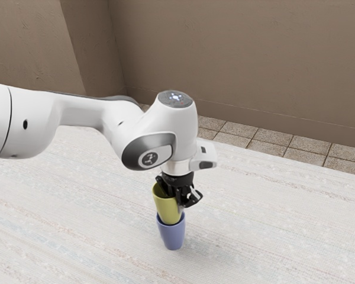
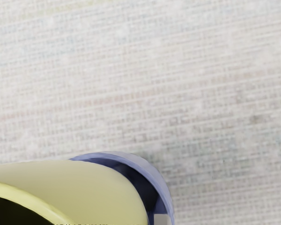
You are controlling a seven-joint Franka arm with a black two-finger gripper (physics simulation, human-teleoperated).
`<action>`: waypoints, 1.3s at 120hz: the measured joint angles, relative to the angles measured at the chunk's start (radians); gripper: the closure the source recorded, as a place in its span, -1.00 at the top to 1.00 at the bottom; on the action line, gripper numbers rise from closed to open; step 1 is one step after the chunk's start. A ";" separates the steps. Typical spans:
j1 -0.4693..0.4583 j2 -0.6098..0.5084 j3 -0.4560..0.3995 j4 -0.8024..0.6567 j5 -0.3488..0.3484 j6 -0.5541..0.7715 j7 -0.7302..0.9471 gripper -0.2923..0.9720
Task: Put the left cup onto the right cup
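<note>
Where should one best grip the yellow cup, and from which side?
By its rim wall, from above, pinched inside and outside: the yellow cup opens upward and its base sits in the blue cup, so only the upper part is free.

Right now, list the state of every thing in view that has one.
yellow cup: open end up, tilted, base nested inside the blue cup, gripped at its rim.
blue cup: upright on the table, holding the yellow cup.
hand: shut on the yellow cup's rim.
</note>
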 joint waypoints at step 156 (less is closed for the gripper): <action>-0.002 -0.027 0.002 0.006 -0.012 -0.006 -0.001 0.49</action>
